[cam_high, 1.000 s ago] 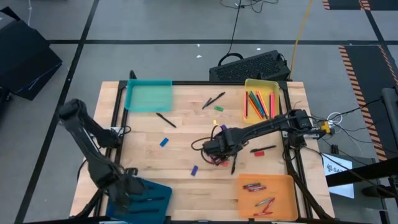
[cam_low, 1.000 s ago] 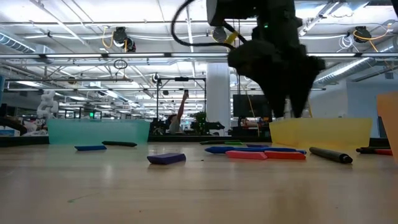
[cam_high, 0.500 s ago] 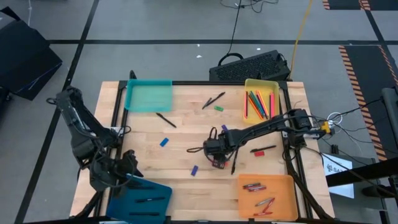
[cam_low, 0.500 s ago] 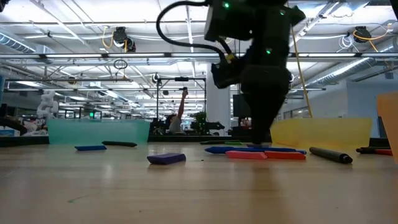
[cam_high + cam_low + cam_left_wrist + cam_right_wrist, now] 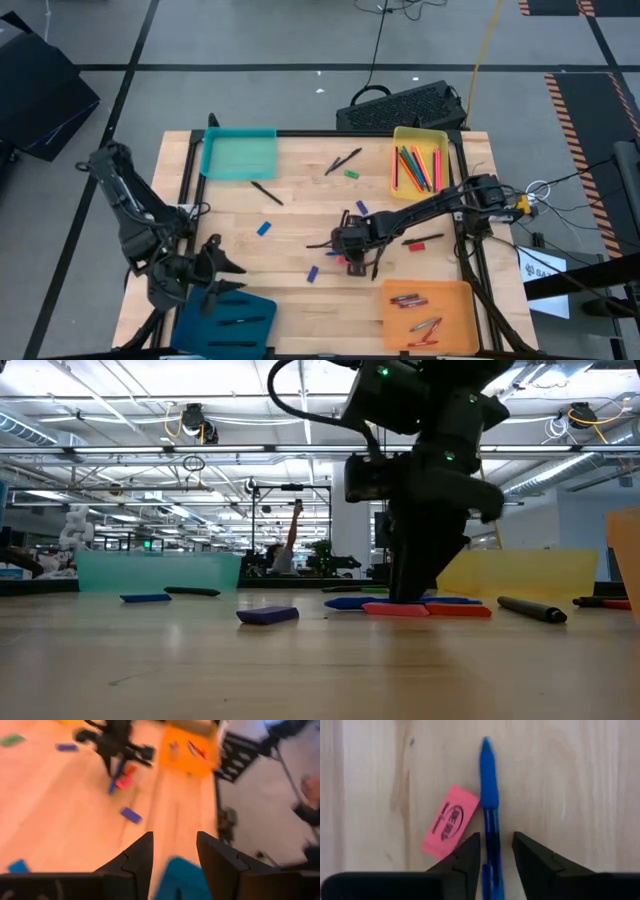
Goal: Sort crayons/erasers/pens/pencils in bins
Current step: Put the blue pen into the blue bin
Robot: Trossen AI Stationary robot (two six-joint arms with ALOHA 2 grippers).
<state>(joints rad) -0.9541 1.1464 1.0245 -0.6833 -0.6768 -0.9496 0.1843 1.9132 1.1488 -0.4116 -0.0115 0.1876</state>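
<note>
A blue pen [image 5: 489,785] lies flat on the wooden table, with a pink eraser [image 5: 450,821] close beside it. My right gripper [image 5: 496,851] is low over the table's middle [image 5: 352,255], open, one finger on each side of the pen's shaft; I see no touch. My left gripper [image 5: 215,275] hangs open and holds nothing, just beyond the far edge of the dark blue bin [image 5: 228,322], which has pens in it. The yellow bin [image 5: 420,160] holds pencils and the orange bin [image 5: 428,312] holds crayons. The teal bin [image 5: 240,153] stands at the far left.
Loose on the table are a purple eraser [image 5: 313,273], a blue eraser [image 5: 264,228], a green eraser [image 5: 352,174], black pens [image 5: 266,193] [image 5: 343,161] [image 5: 376,265] and a red stick [image 5: 424,241]. A black case [image 5: 400,105] lies beyond the far edge.
My right gripper has come down to the table over the blue pen and pink eraser, shifting slightly to the left. My left gripper has risen off the dark blue bin, gone toward the far edge and turned toward the table's middle.
</note>
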